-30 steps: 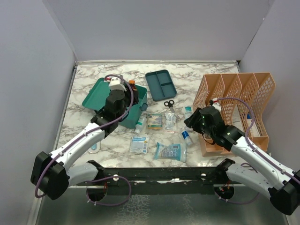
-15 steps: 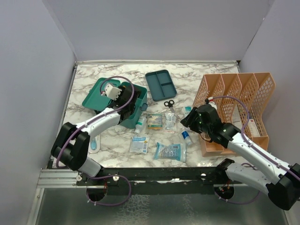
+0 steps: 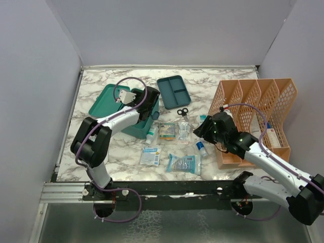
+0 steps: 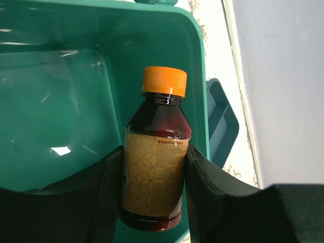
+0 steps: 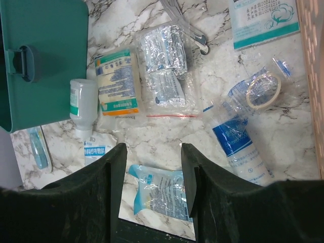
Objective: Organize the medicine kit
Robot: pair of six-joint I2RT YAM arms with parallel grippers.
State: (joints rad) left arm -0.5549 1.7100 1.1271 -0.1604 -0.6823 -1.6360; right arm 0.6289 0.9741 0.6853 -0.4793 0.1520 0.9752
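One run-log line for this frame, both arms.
left gripper: shut on brown bottle with orange cap, over open teal-green plastic box | right gripper: open, empty, above clear-wrapped packets on marble table | next: likely release bottle

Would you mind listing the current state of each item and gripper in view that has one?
medicine kit: lid swung open.
insert tray: out of the kit, empty.
brown bottle: capped, held over the open kit.
left gripper: shut on the brown bottle.
right gripper: open, holding nothing.
dropper bottle: lying on its side.
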